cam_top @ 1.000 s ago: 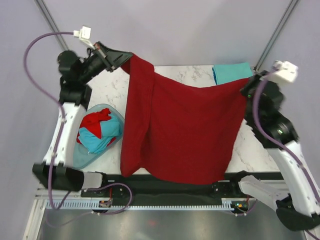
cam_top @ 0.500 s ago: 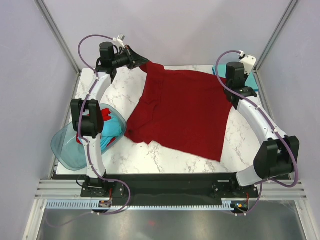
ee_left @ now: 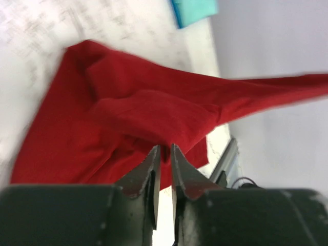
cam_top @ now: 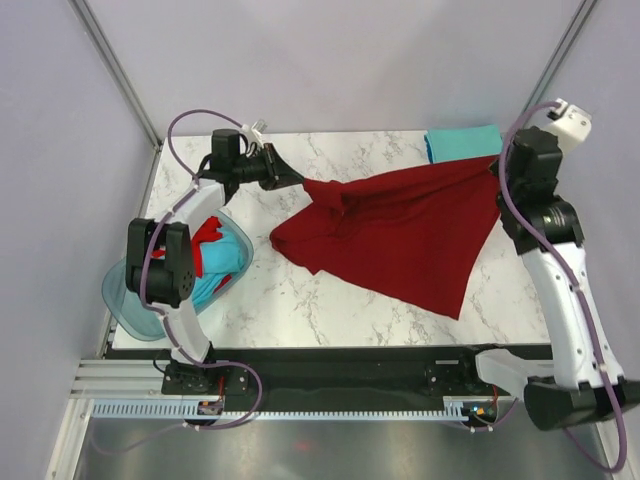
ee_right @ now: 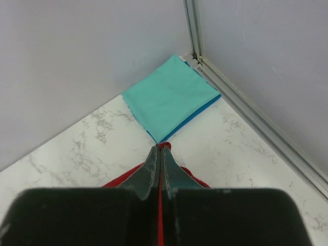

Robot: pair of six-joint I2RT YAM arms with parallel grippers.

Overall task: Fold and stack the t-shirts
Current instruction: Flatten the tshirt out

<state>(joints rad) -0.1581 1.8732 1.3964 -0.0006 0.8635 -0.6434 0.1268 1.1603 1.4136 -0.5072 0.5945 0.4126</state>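
The spread t-shirt [cam_top: 400,235] is lying across the table's [cam_top: 300,300] middle, its far corners pinched by the left gripper [cam_top: 298,183] and right gripper [ee_right: 160,148]. A folded t-shirt [cam_top: 462,141] is sitting behind it, far right. At the left edge, a basin [cam_top: 125,305] is holding crumpled t-shirts [cam_top: 215,265].

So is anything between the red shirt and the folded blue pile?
Nothing visible. The right gripper holds a corner of the red t-shirt right beside the folded teal stack.

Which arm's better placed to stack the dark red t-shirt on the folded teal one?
Likely right: the right end effector grips the dark red cotton t-shirt near the folded teal t-shirt; the left end effector is farther off.
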